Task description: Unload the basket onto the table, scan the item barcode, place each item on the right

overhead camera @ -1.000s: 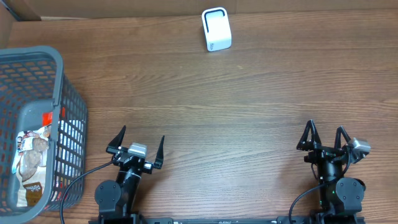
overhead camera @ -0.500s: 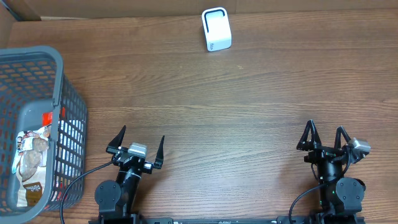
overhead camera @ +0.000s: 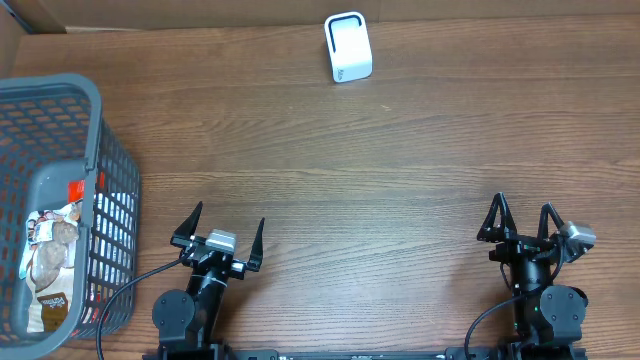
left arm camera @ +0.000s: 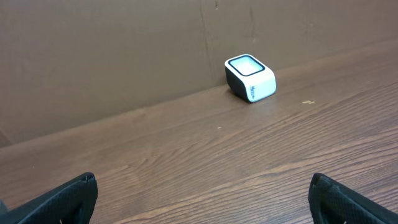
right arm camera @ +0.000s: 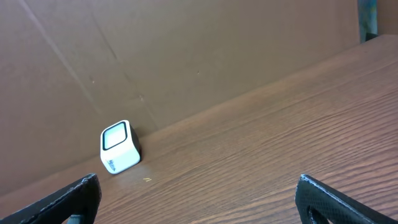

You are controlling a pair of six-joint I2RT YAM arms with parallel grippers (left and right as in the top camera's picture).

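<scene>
The left gripper [overhead camera: 229,216] sits at the near edge of the wooden table [overhead camera: 400,170] with its two fingers spread wide apart and nothing between them. The right gripper [overhead camera: 522,204], at the near right, is wide open too and holds nothing. The snack packet [overhead camera: 50,268] lies at the bottom of the gray basket [overhead camera: 50,88] on the left side, apart from both grippers, and the little white scanner [overhead camera: 348,47] stands at the far edge of the table by the brown cardboard wall [left arm camera: 112,56].
</scene>
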